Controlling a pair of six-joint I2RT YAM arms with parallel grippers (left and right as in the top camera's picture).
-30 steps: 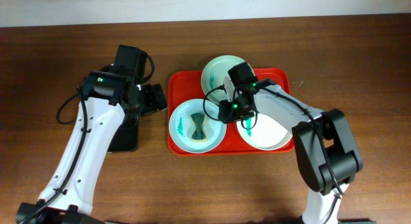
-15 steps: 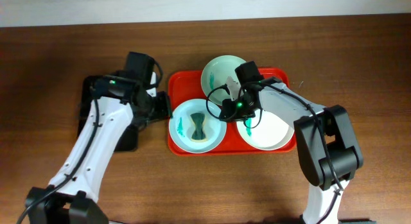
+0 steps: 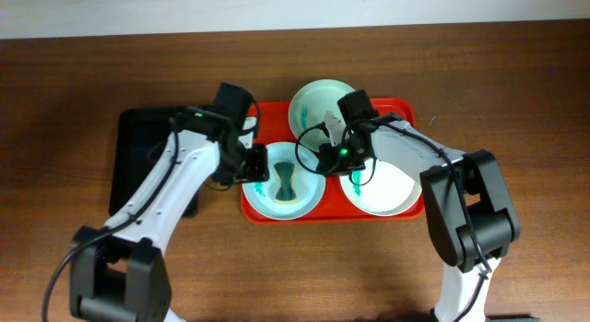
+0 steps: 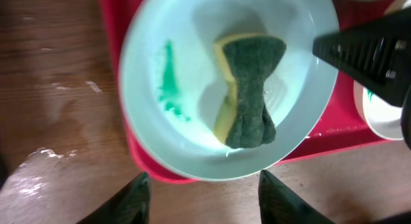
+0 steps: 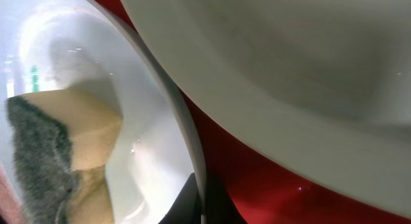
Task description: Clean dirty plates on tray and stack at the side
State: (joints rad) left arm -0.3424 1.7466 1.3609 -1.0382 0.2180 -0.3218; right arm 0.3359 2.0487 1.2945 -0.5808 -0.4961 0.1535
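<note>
Hovering with fingers spread, left pincer [image 4: 204,185] sits just left of the near-left plate [image 4: 186,63] on the tray [image 3: 401,108]; sponge [image 4: 250,89] lies in it, long axis near-to-far; right pincer [image 3: 329,159] meets the plate's right rim, closed.

We see a left arm [image 3: 157,188] and right arm [image 3: 410,156], both white with black joints [image 3: 472,211], cables [image 3: 59,278] and green lights [image 3: 343,152].
</note>
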